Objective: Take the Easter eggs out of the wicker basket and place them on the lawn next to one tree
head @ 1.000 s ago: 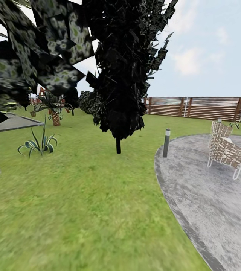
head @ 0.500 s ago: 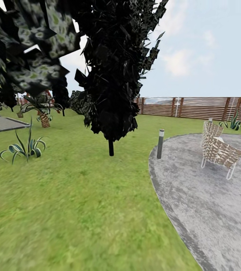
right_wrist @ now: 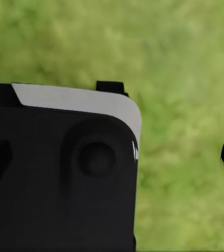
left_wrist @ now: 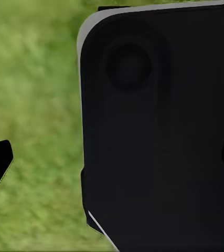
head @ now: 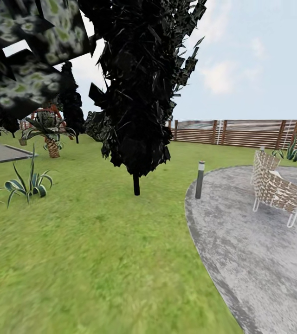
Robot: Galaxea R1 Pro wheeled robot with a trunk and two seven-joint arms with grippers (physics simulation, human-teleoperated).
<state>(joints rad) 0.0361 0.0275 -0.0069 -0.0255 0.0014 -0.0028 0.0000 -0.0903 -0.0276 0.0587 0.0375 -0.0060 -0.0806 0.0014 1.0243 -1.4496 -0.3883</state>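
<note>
Head camera looks out level across the garden; both wrist cameras point down, close to the ground.

The head view faces the mottled green lawn [head: 97,241], the black cone-shaped conifer [head: 139,88] at upper centre, and the brown slatted fence [head: 241,132]; each wrist view shares only that grass [left_wrist: 38,105] [right_wrist: 185,79], behind a black robot panel [left_wrist: 164,131] [right_wrist: 59,173].

The lawn [head: 97,260] spreads wide and flat, mottled green, from the near foreground back to the brown slatted fence [head: 255,133] that closes the garden; a curved grey paved patch cuts into the grass on the right; both wrist views look down on the same blurred green grass [left_wrist: 38,105], nothing lying on it there.
</note>
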